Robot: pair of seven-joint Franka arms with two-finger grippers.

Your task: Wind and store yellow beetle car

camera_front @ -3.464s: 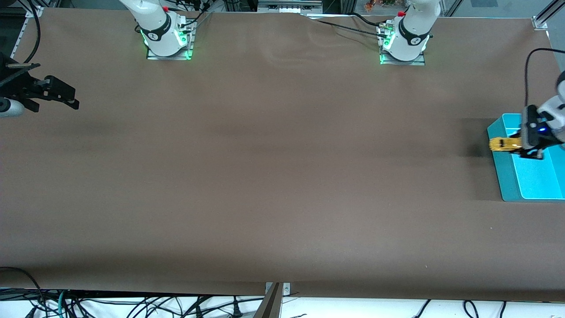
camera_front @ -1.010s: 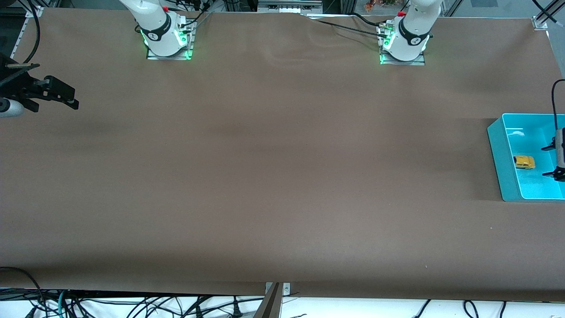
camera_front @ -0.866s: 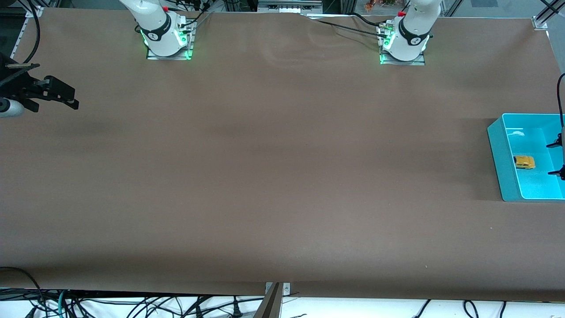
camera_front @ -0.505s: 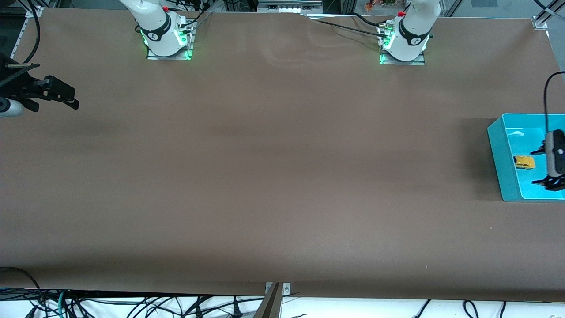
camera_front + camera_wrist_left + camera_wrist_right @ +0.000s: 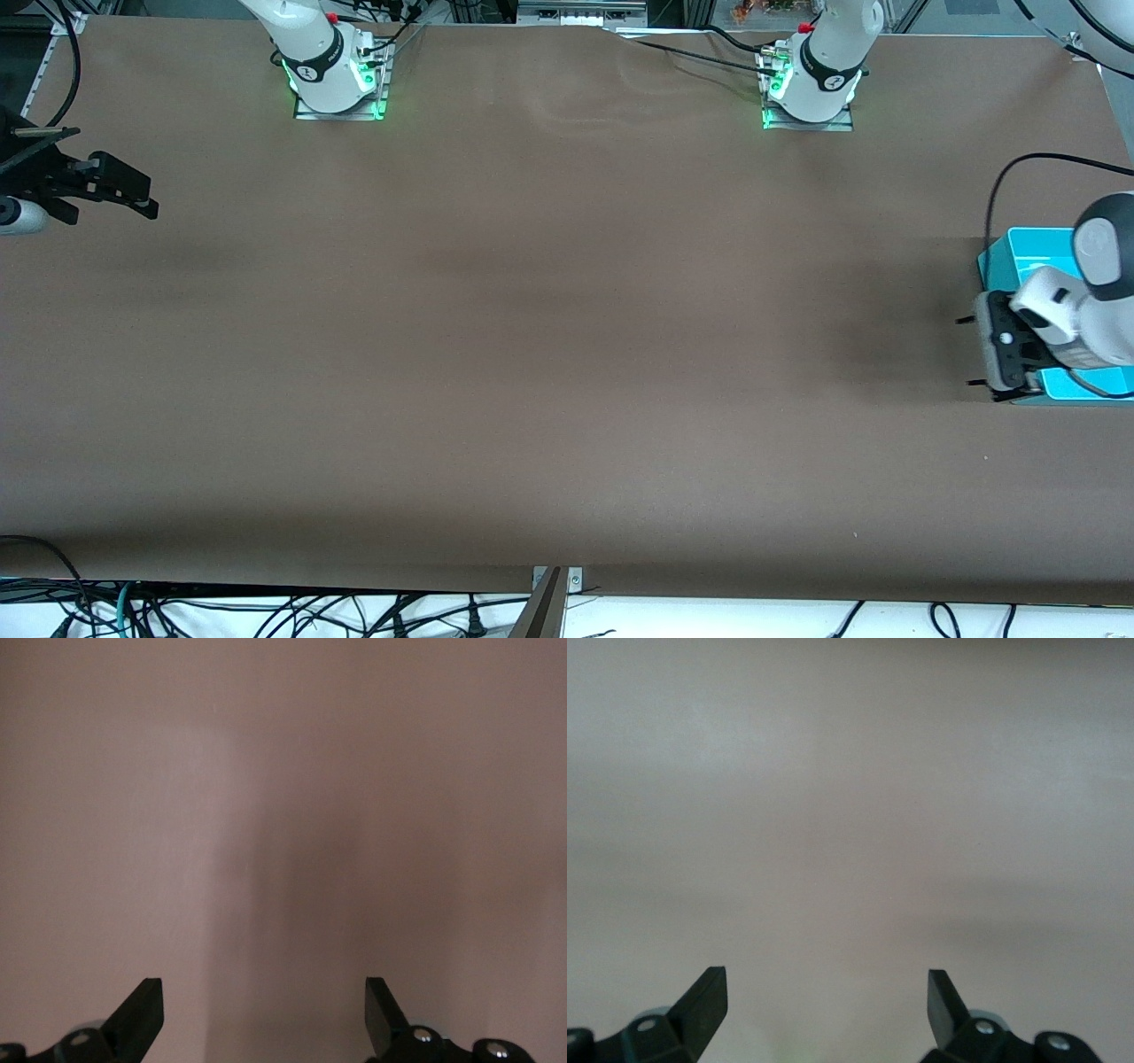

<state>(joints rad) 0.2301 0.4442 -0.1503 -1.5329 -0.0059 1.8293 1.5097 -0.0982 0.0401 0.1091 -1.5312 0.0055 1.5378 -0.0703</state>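
Left gripper, spread and empty, has swung out of the bin at the desk's left-arm edge. Car hidden now, presumably stored there. Right gripper waits, spread.

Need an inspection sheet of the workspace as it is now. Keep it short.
Surface: brown table cover, slightly wrinkled near the bases.
Job's things: yellow beetle car not visible; the left arm covers much of the teal bin.
Clutter: nothing seen.
Grippers: left end effector open, over the bin's rim; right end effector open, waiting at the right arm's end.
Cables: black cable loops to the left wrist; tangle below the table edge.
Surroundings: metal frame, small items behind the far edge.
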